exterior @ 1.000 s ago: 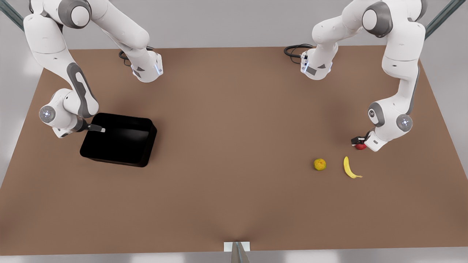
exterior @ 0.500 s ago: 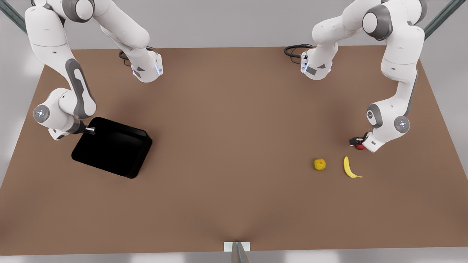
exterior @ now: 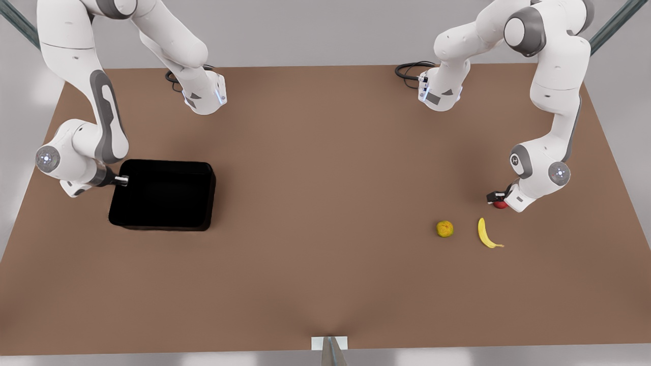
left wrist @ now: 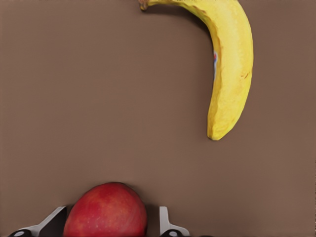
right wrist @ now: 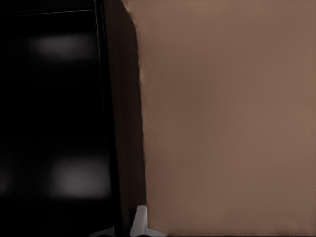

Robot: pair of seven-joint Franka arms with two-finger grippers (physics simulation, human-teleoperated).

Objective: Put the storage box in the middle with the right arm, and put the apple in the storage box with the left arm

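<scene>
Black storage box [exterior: 163, 195], tilted before, now sits square in right gripper [exterior: 123, 179].

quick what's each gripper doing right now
Left gripper: fingers either side of the apple, down at the table; whether it grips yet cannot be told.
Right gripper: shut on the storage box wall.

I note a matte brown tabletop [exterior: 325, 213] bearing a glossy black rectangular storage box [exterior: 163, 195], a small red apple [exterior: 500, 205], a yellow-green round fruit [exterior: 445, 229] (just beside) a curved yellow banana [exterior: 486, 234].
</scene>
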